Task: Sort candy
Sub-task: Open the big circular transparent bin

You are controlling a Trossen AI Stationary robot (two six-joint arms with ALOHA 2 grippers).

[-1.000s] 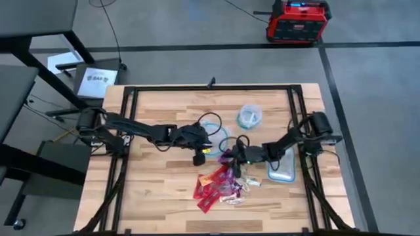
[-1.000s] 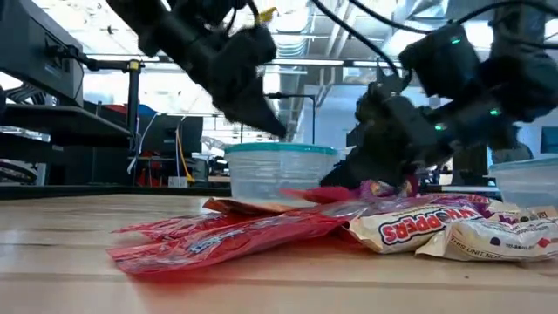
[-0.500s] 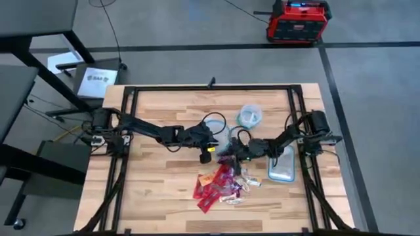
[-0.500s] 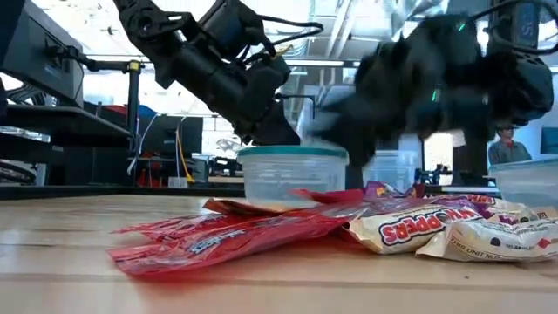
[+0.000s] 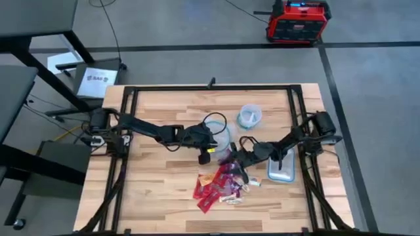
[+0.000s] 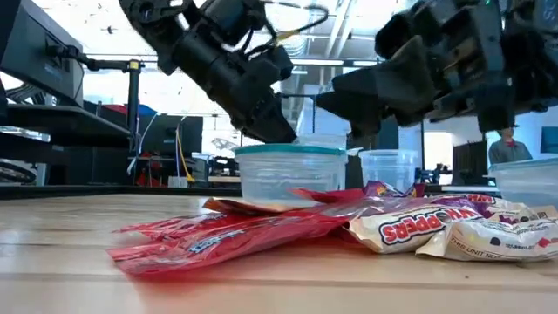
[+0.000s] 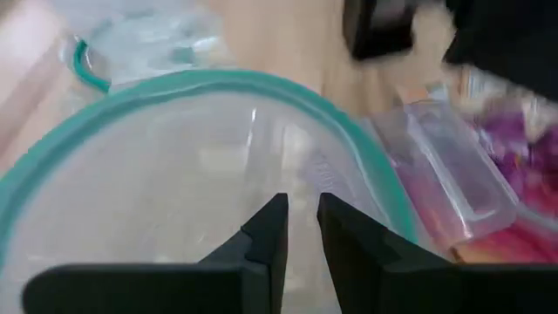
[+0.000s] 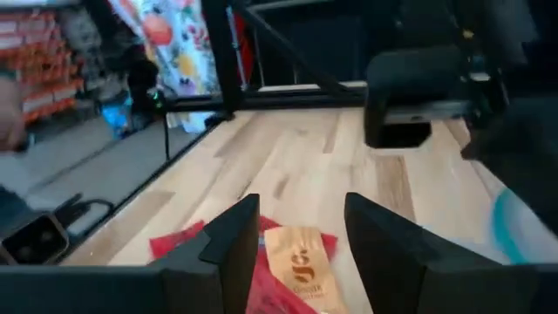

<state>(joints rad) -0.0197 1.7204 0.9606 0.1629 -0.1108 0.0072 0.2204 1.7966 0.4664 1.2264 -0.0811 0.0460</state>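
Candy: heap on table toward the near edge, red packets lying diagonally. Left gripper, nearly closed, over teal-rimmed bowl. Right gripper, open, above the heap; its wrist view shows a brown packet

A pale wooden table carries a heap of candy near its front, two clear bowls, probably both teal-rimmed, and a clear rectangular tub just right of the heap
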